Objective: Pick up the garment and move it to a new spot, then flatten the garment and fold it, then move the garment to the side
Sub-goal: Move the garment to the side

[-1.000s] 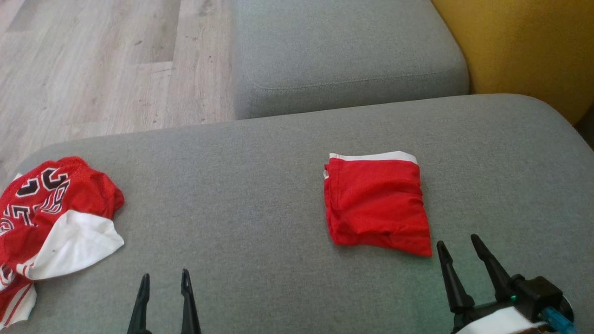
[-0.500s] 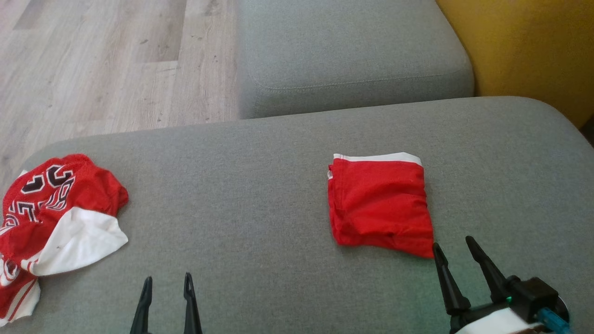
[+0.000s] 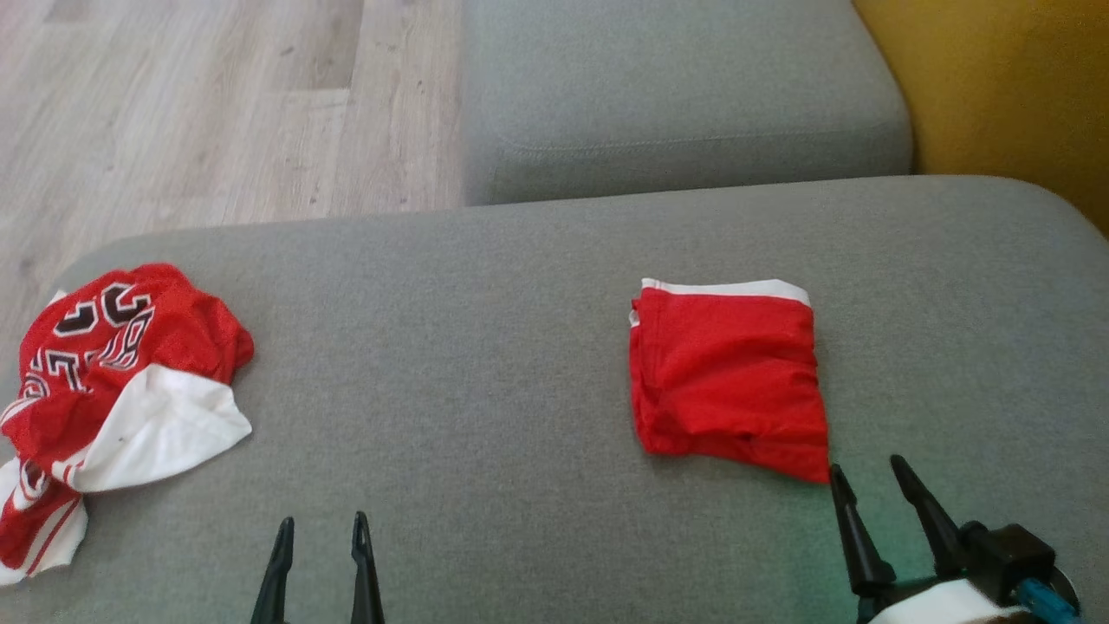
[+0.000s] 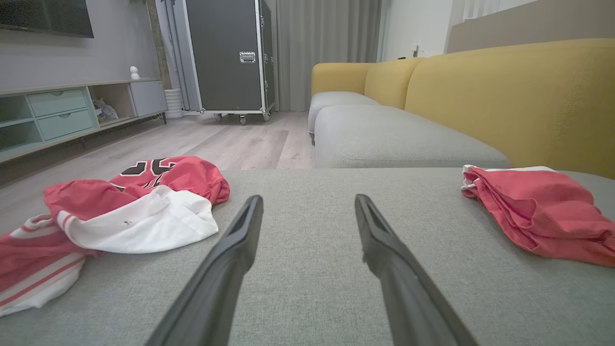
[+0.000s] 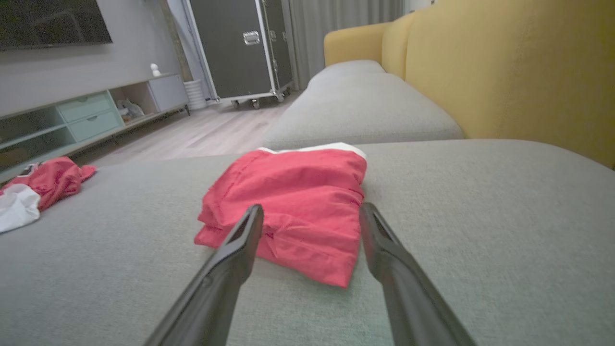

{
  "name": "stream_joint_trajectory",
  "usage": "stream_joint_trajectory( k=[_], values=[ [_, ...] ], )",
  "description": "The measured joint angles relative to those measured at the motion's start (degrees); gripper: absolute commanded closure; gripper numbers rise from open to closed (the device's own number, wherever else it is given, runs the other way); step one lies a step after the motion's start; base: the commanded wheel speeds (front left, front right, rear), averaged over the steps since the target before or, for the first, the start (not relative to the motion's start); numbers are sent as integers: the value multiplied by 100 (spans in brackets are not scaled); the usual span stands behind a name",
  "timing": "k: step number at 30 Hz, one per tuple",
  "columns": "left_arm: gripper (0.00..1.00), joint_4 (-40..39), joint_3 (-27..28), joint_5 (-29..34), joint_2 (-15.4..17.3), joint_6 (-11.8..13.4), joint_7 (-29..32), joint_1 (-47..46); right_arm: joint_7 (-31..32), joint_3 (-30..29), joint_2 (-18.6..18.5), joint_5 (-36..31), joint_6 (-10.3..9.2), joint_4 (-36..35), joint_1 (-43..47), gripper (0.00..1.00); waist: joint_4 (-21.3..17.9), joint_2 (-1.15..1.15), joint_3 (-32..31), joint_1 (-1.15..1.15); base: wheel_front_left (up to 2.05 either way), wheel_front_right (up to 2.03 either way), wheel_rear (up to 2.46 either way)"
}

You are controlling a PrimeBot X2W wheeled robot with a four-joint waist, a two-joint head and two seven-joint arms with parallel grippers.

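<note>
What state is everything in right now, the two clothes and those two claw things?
red garment, folded, lying on the grey cushion, not held.
red-and-white jersey, crumpled in a heap near the cushion's left edge, not held.
left gripper, open, empty.
right gripper, open, empty, close by the red garment's near corner.

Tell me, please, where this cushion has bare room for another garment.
Widest bare stretch: between the crumpled jersey and the folded red garment. Another lies right of that garment, toward the yellow backrest. The left end is crowded by the jersey.
</note>
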Motion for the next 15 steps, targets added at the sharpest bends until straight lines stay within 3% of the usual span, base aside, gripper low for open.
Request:
stream_joint_trajectory(
  k=[7, 15],
  values=[
    [0, -34, -65, 2, 0, -7, 0, -19, 0, -328, 2, 5, 0, 561, -249, 0, 141, 0, 254, 0, 0, 0, 0],
    [0, -27, -238, 44, 0, -48, 0, -240, 188, -764, 0, 19, 0, 1458, -1228, 0, 332, 0, 743, 1, 0, 0, 0]
  ],
)
